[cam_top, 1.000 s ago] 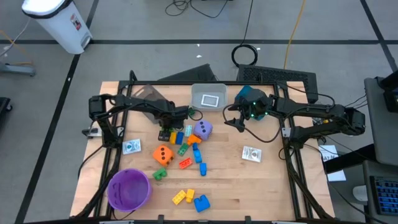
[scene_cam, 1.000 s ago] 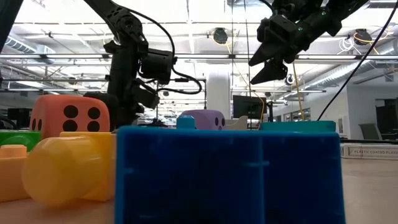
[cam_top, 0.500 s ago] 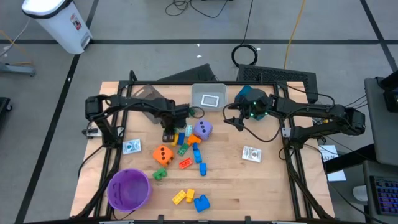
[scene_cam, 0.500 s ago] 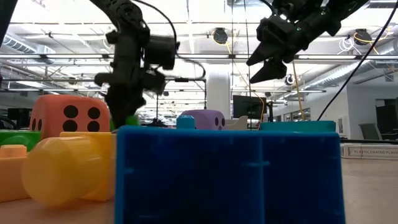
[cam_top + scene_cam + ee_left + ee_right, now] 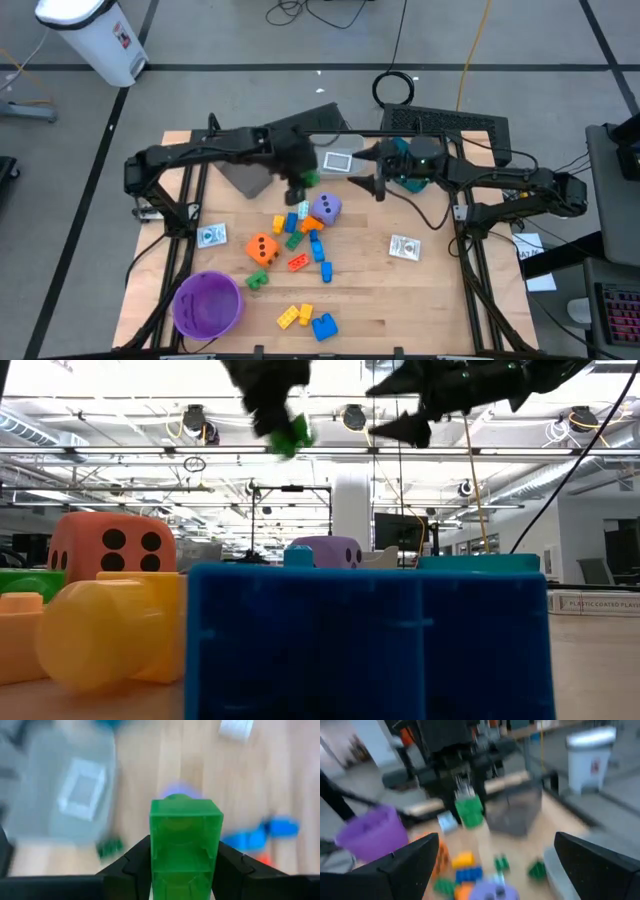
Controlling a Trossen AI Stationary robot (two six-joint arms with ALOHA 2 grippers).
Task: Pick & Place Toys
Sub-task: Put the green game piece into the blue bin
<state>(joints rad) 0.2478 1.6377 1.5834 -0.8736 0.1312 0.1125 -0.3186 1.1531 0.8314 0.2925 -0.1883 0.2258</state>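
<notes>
We are gripping a green brick (image 5: 185,847) in our left gripper (image 5: 297,186), fingers clenched on its sides, holding it in the air beside the white bin (image 5: 337,160), above the purple die (image 5: 326,208). Our right gripper (image 5: 380,187) is hanging on the bin's other side, fingers spread and holding nothing.

We see a purple round bowl (image 5: 208,304) at the near-left corner of the wooden table (image 5: 430,290), a white bin (image 5: 336,156) along the far edge, a grey bin (image 5: 243,176) beside it, and a white trash can (image 5: 95,36) on the floor beyond
</notes>
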